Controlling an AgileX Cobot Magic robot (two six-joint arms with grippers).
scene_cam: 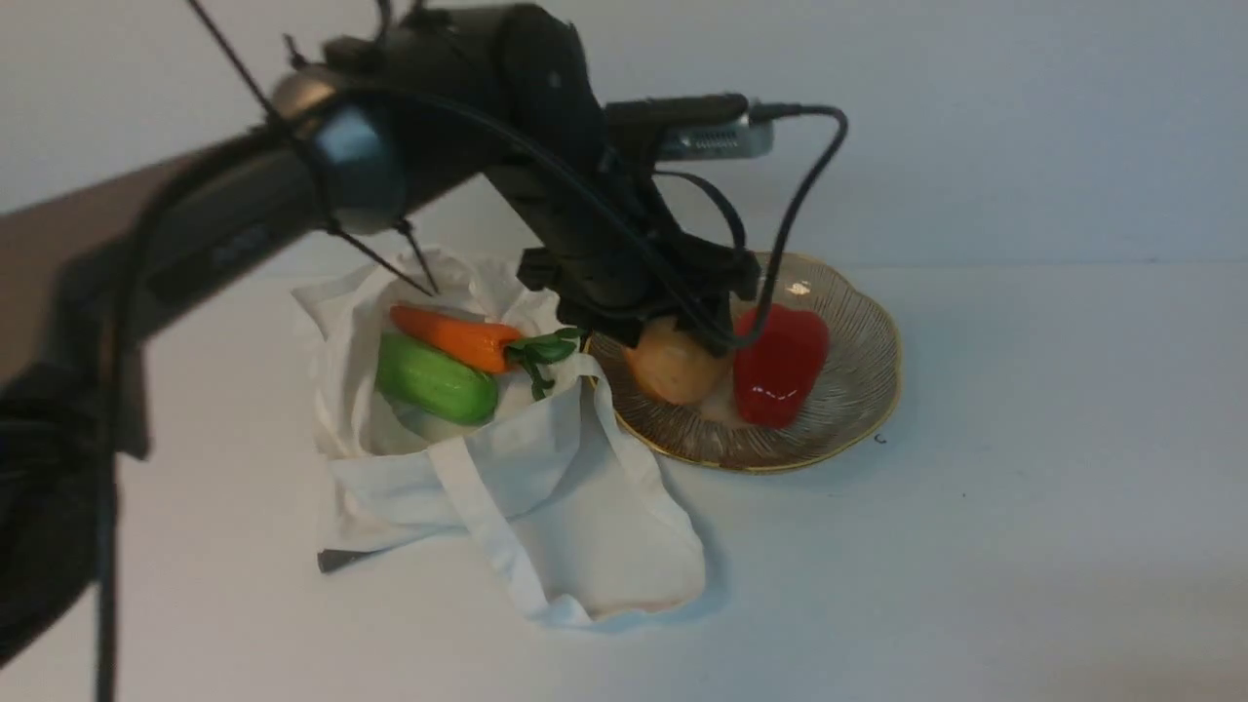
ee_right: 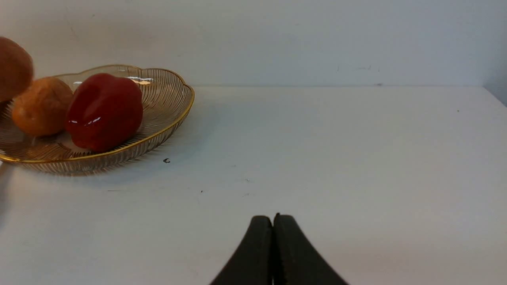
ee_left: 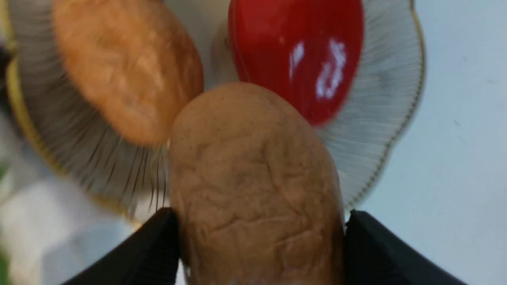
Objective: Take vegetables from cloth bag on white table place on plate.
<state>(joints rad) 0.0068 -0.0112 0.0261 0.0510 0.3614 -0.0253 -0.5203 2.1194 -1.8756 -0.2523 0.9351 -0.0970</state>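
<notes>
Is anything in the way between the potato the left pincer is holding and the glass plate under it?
Nothing hangs between them. The left pincer holds the tan-brown wrinkled potato above the ribbed gold-rimmed glass plate, but a second orange-tan potato and a glossy red bell pepper already sit there, leaving a narrow gap.

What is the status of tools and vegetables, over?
Left tool shut on potato, over plate. Right tool shut, empty. Carrot and cucumber lie on cloth bag. Nothing blocks plate.

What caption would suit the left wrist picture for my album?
Jaws clamp a brown potato over the gold-rimmed plate, which holds a second potato and a red pepper.
</notes>
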